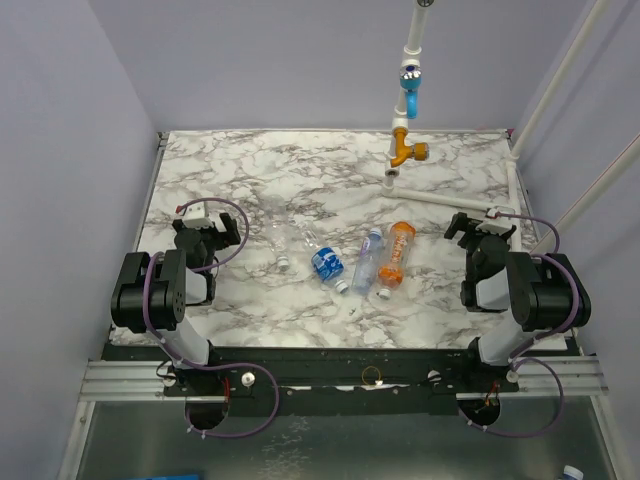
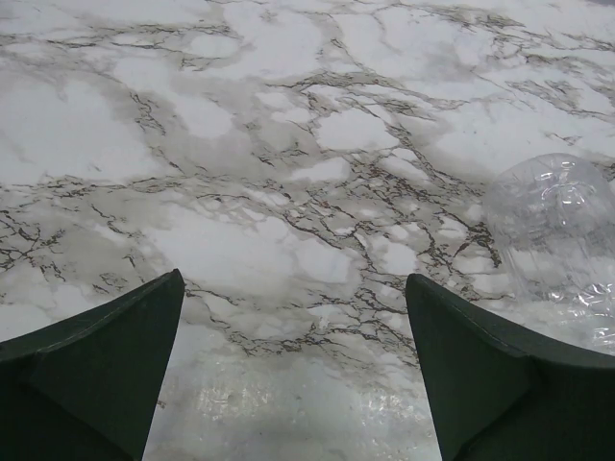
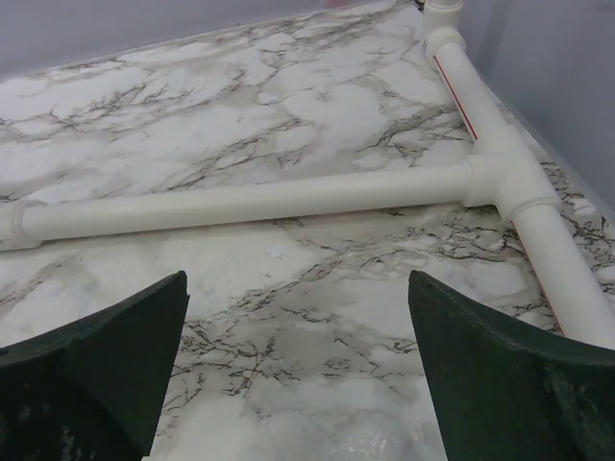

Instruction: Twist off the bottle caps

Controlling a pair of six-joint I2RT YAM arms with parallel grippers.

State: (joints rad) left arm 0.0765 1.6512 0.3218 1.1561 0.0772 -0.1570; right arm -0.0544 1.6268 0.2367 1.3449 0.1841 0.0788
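Lying loose on the desk (image 1: 250, 175) between the arms (image 1: 160, 290), the bottles (image 1: 325, 262) may roll or spin if a bottle cap (image 1: 342, 287) is twisted with no hold. The left tool (image 1: 203, 232) and the right tool (image 1: 480, 232) are wide apart, empty.

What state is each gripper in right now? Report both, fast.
Left gripper: open, dark green fingers spread, holding nothing.
Right gripper: open, fingers spread, holding nothing.
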